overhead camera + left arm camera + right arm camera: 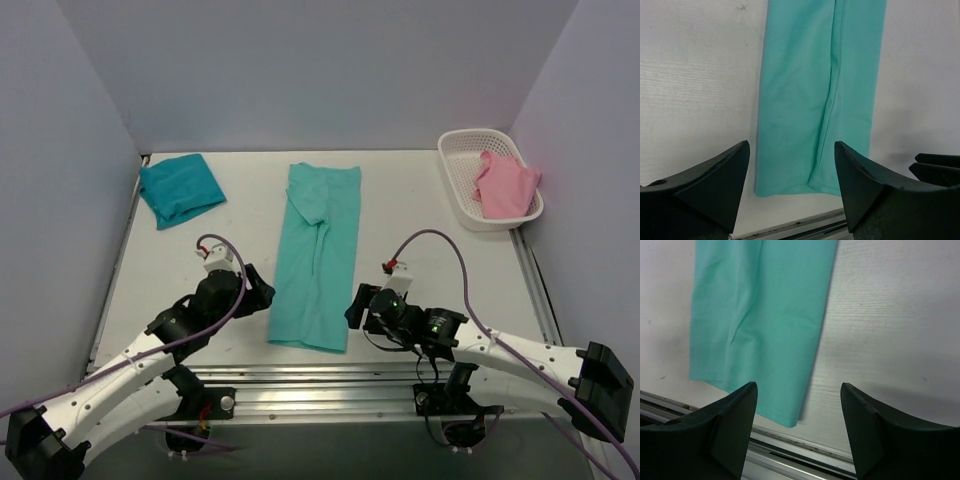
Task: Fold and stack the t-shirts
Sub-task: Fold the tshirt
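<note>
A: Where is the mint shirt (318, 255) found?

B: Flat at the middle of the table (400, 190), folded lengthwise into a long narrow strip. A sleeve is seen tucked in near the far end, and the hem lies at the near edge, just beside the rail (320, 385). The teal shirt (180, 188) is set as a folded square at the far left, well apart.

A: And the grippers?

B: The left gripper (791, 147) is held spread with nothing between its fingers, at the hem's left corner. The right gripper (799, 390) is likewise spread and empty, at the hem's right corner. Cloth is pinched by neither.

A: Step in hand?

B: Judged to be the crosswise fold: hem to be carried up toward the far end.

A: How is it done well?

B: Both corners should be taken together and level. The fingers should be lowered until the table is met, so that every layer is caught — otherwise the bottom layer is likely to be left behind. The hem should be lifted only a little and carried along the strip's own line, which is slightly slanted, so that the side edges are kept matched. Light tension between the two grips is advised, since soft cloth is expected to sag.

A: Anything else noted?

B: A white basket (455, 185) with a pink cloth (505, 185) at the far right — not judged part of this step.
</note>
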Motion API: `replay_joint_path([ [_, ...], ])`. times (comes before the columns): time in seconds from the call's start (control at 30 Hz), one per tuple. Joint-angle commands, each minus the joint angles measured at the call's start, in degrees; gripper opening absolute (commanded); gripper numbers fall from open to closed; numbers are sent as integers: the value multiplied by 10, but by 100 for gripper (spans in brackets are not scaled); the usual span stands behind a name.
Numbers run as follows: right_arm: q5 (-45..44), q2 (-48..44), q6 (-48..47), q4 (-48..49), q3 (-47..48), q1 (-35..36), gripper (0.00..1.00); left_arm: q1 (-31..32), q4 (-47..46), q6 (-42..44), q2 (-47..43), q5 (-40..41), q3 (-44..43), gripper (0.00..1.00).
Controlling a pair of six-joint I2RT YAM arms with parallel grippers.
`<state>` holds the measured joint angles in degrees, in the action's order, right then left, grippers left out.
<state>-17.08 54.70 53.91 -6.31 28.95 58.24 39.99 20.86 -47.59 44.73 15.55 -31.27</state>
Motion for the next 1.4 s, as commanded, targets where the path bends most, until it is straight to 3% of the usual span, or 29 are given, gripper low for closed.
replay_joint_path([
  [0.0,37,19,44,57,-27,6,63,39,49,-51,-2,46,6,77],
  [0.13,51,88,64,127,-53,27,61,68,46,-58,27,39,29,77],
  [0.33,35,159,91,155,-56,63,61,89,5,-82,55,22,74,77],
  [0.67,15,180,121,152,-50,86,58,142,-15,-133,69,45,95,76],
  [0.9,6,161,131,129,-58,88,24,177,-53,-158,121,47,93,72],
  [1.13,-5,141,139,110,-67,88,19,237,-37,-217,171,101,80,68],
  [1.37,-7,125,145,103,-78,88,7,271,2,-284,158,148,95,54],
])
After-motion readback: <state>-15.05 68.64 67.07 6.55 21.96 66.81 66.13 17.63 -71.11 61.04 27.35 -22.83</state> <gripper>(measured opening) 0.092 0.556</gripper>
